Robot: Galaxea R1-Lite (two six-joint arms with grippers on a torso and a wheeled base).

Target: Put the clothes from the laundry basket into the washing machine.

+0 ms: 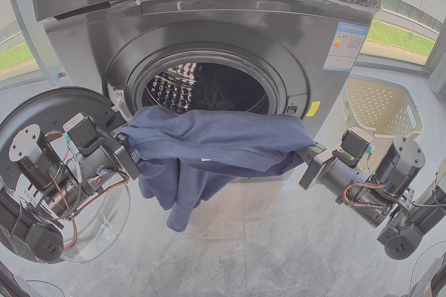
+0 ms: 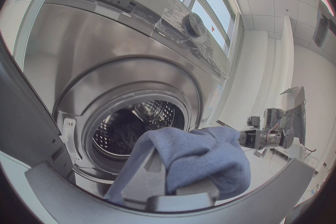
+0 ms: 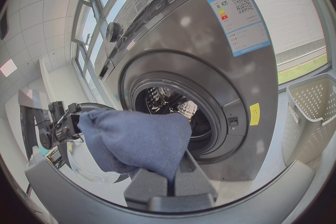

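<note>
Starting nearest the cameras, we record the left gripper point(image 2: 164, 179) clamped on one end of a navy garment point(image 2: 203, 154). In the left wrist view one of its fingers point(image 2: 145, 179) lies bare and cloth is folded over the other. The right wrist view supplies what fabric hides in the head view. The right gripper point(image 3: 171, 179) has its two fingers point(image 3: 148, 184) pressed together, with a fold of the garment point(image 3: 136, 137) pinched in the seam between them.

From the head view we note the garment point(image 1: 213, 135) stretched as a band between the left gripper point(image 1: 127, 147) and the right gripper point(image 1: 304, 155). It hangs in front of the washing machine point(image 1: 232, 29), level with the lower rim of its opening. Loose cloth drops from the band toward the floor point(image 1: 260, 242) without reaching it. Whether the garment touches the rim we cannot tell.

The door point(image 1: 44, 114) stands swung open at the machine's left as we face it, behind the left arm. Beyond the garment the drum point(image 1: 186, 84) is exposed, and a dark mass inside it is one we cannot identify. The laundry basket point(image 1: 383, 107) stands on the floor just beside the machine's right side, past the right gripper. The right wrist view shows its perforated walls point(image 3: 308, 119).
</note>
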